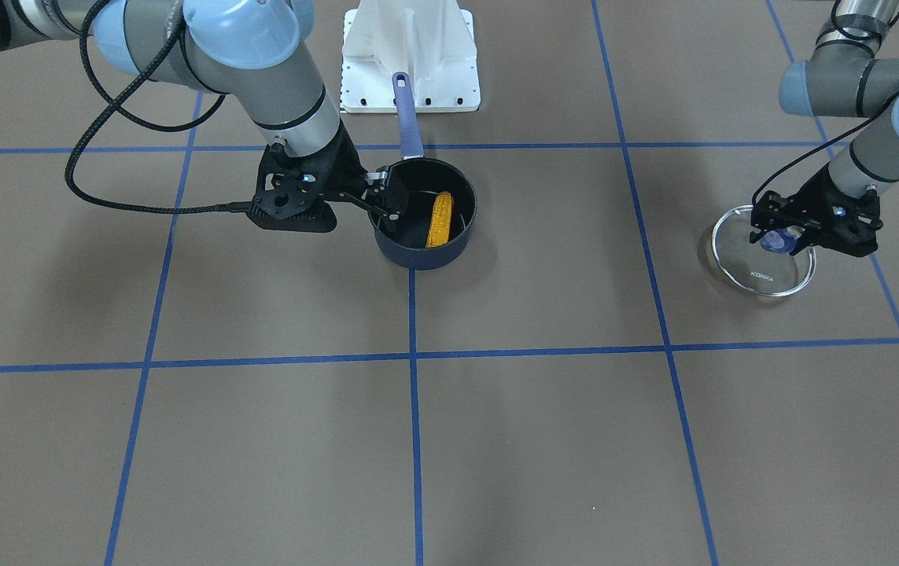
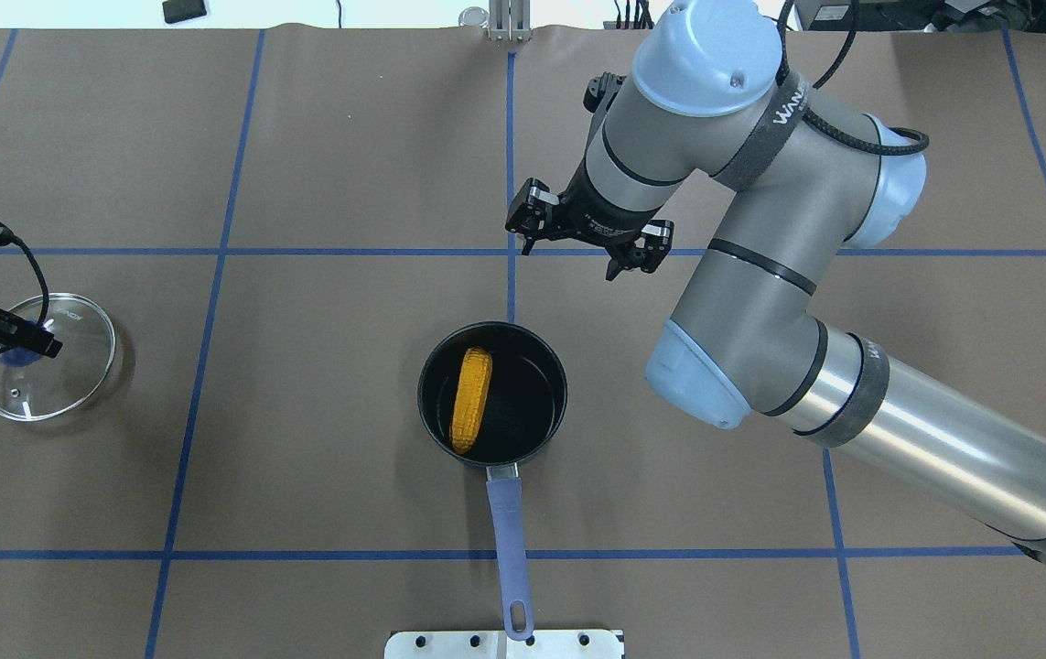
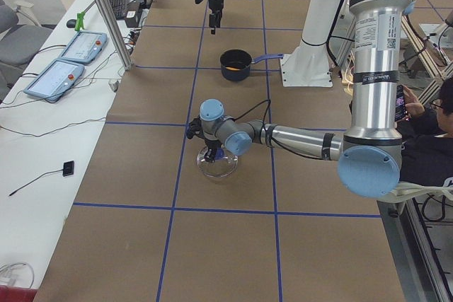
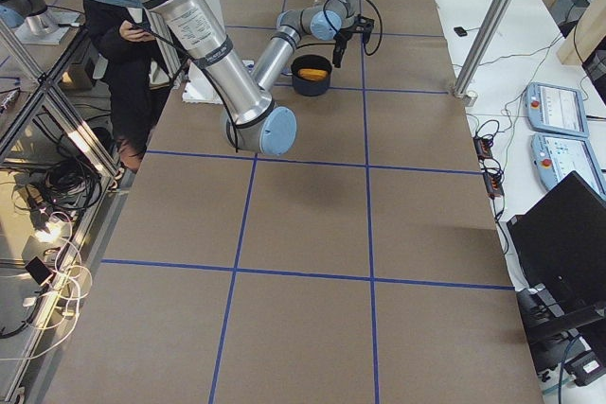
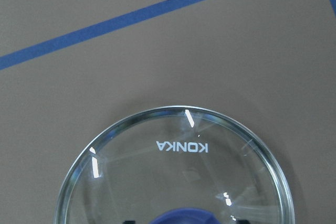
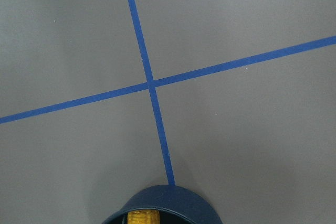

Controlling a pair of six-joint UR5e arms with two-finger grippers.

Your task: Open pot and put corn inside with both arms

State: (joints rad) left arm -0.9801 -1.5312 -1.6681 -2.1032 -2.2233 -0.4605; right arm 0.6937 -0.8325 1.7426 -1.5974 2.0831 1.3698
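Note:
The navy pot [image 2: 541, 352] stands open at mid-table, with its handle [image 2: 506, 540] toward the robot base. It also shows in the front view [image 1: 418, 255]. The yellow corn [image 2: 470, 398] lies inside it [image 1: 440, 220]. My right gripper [image 2: 588, 240] is open and empty, raised just beyond the pot's far rim; in the front view it [image 1: 387, 196] overlaps that rim. The glass lid [image 2: 74, 380] lies flat on the table at far left. My left gripper [image 2: 28, 348] is shut on its purple-blue knob [image 1: 779, 240]. The left wrist view shows the lid [image 5: 178, 182] with the KONKA print.
The white base mount [image 1: 410, 55] stands behind the pot's handle. Blue tape lines [image 2: 511, 275] cross the brown table cover. In the side views a seated operator [image 3: 432, 125] and side tables with control tablets [image 3: 64, 61] border the table.

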